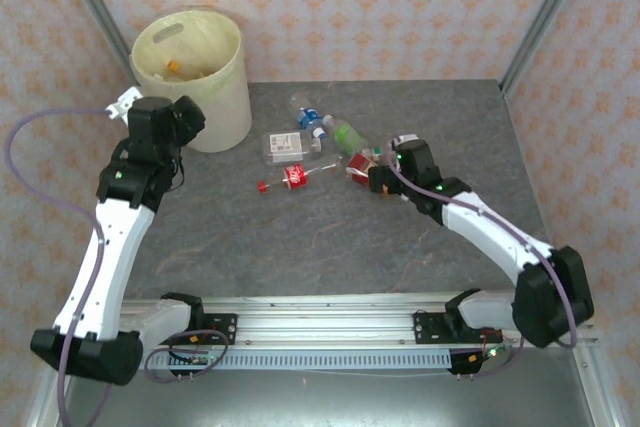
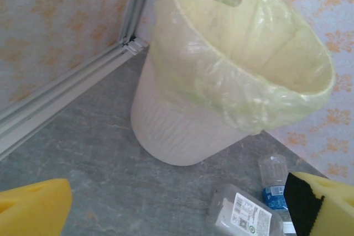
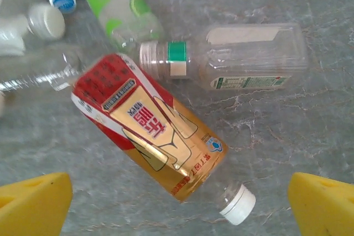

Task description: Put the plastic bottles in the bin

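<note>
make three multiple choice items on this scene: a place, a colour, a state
1. Where does the bin stand?
A far right corner
B far left corner
C near edge, between the arm bases

2. What colour is the cap of the red and gold bottle?
A white
B blue
C green

3. The right hand is
A shut on a bottle
B shut on the bin's rim
C open, empty

Answers:
1 B, the top view shows it far left.
2 A, the right wrist view shows the white cap.
3 C, its fingers stand wide apart, touching nothing.
</note>
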